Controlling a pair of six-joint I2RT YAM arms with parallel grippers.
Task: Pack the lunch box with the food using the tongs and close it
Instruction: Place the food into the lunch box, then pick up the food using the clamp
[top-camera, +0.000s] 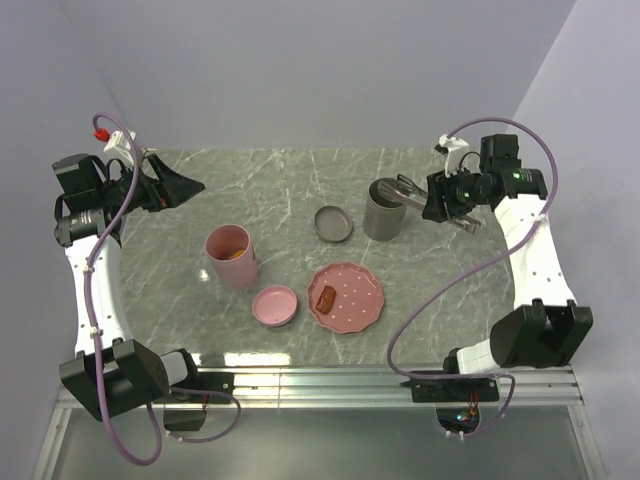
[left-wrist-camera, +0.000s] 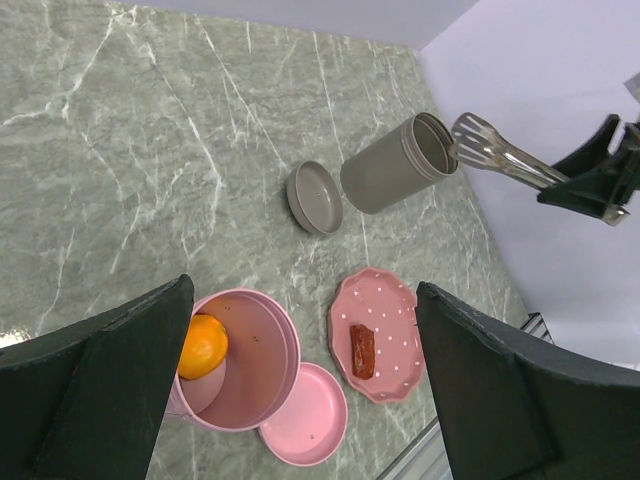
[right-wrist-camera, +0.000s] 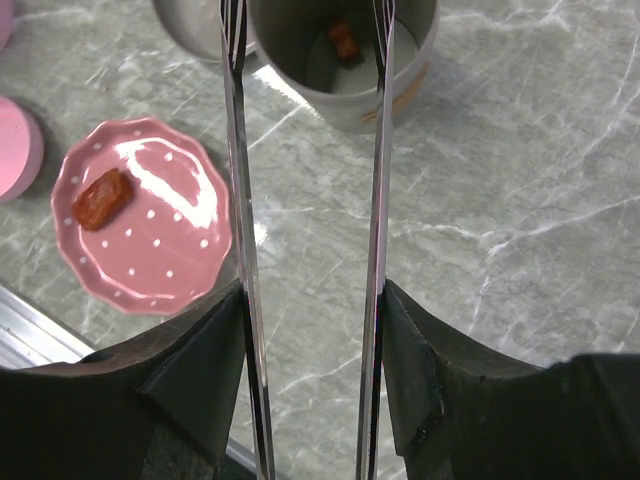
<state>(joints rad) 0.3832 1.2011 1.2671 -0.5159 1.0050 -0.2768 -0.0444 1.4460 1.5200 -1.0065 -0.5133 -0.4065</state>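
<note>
Right wrist view: the tongs (right-wrist-camera: 240, 250) sit between my right fingers (right-wrist-camera: 200, 380). One thin arm rests on the inside of each finger, so I am holding them. The two arms stand apart with nothing between them. They reach out over the top of the grey cup (right-wrist-camera: 410, 60). Their tips are cut off at the edge of this view. The top view shows the tips right at the mouth of that cup.

Down in the grey cup lies one sausage bit (right-wrist-camera: 343, 38). A second sausage bit (right-wrist-camera: 102, 197) lies on the pink plate (right-wrist-camera: 150, 260), nearer to me and to the left.

The grey lid (top-camera: 333, 223) lies flat just beside the grey cup. Further left stands the pink cup (left-wrist-camera: 255, 365), open on top, with the whole orange inside it. The pink lid (top-camera: 274, 305) lies just beside the pink cup, between it and the plate.

All of this stands on the green stone bench (top-camera: 280, 180).

My left fingers (left-wrist-camera: 100, 400) are spread wide and hold nothing. They hang over the far left side of the bench, well apart from the cups.
</note>
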